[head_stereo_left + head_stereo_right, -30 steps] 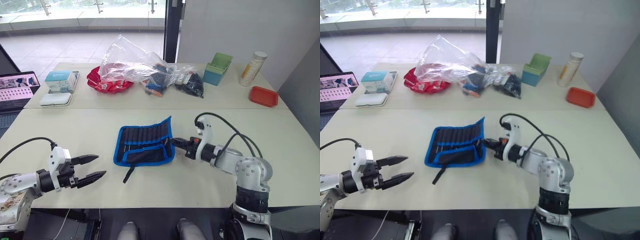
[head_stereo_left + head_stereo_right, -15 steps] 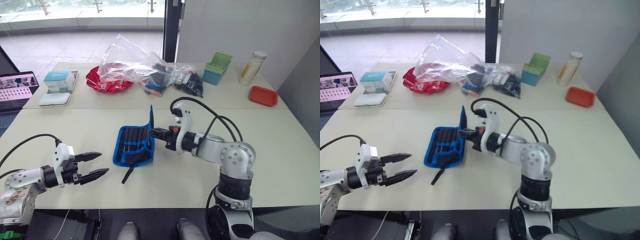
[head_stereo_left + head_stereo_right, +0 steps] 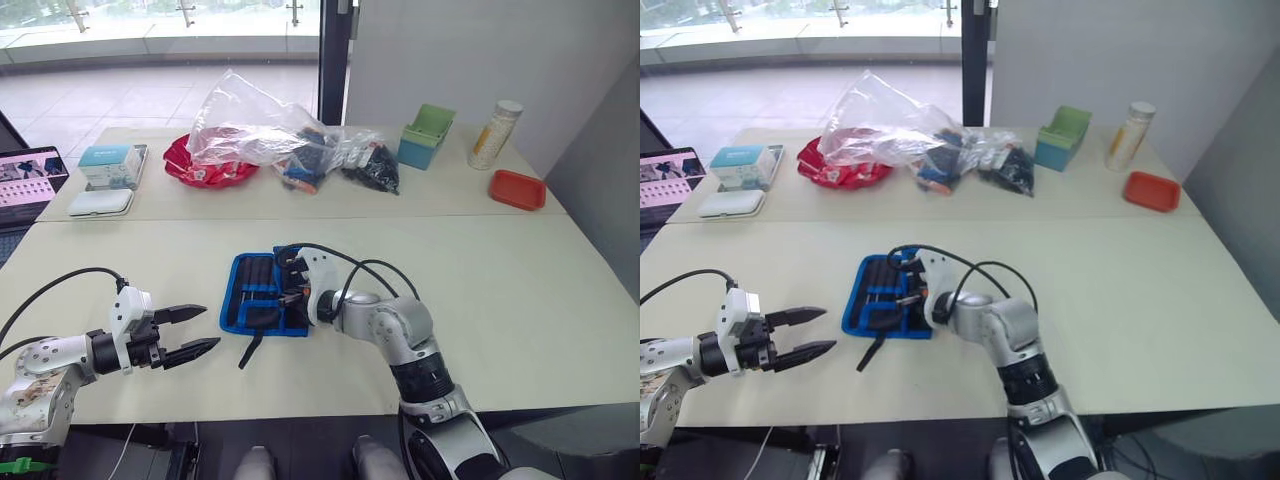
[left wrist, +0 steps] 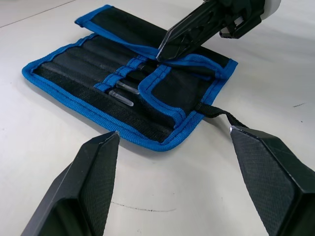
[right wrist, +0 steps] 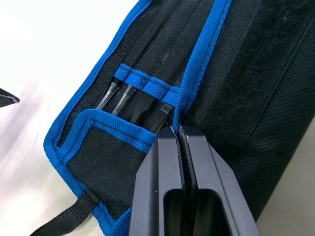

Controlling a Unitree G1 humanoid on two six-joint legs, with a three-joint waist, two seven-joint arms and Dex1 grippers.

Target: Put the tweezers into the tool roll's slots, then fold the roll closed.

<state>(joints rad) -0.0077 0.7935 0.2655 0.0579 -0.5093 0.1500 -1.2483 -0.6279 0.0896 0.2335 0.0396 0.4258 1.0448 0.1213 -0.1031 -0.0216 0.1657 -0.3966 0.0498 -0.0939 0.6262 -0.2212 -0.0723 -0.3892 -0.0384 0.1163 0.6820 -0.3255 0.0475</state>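
Tool roll [image 3: 262,305] flat on near part of table [image 3: 520,290], approx. centre, partly folded: right-hand flap turned over onto inner face, blue edging all round. Black strap [image 3: 249,349] trailing off near edge toward robot. Slots [image 4: 93,69] seen as parallel black pockets on the uncovered part, w/ blue band across. Tweezers [image 5: 129,101] sitting in the slots under that band, tips sticking out; exact no. not clear.

Right gripper [image 5: 177,129] over folded flap, fingers together, pinching blue edge of flap between them, tips down on the roll near the tweezers. Same gripper visible in left wrist view as black pointed finger [image 4: 197,27] touching flap edge.

Left gripper [image 3: 195,331] well apart from roll, to its left, above bare table, fingers [image 4: 96,169] spread wide, nothing between, pointing toward roll.

Far part of table: clear plastic bag [image 3: 250,125] over red bowl [image 3: 205,170], green box [image 3: 425,135], tall bottle [image 3: 493,133], red tray [image 3: 517,189], white case [image 3: 100,202], small carton [image 3: 108,160]
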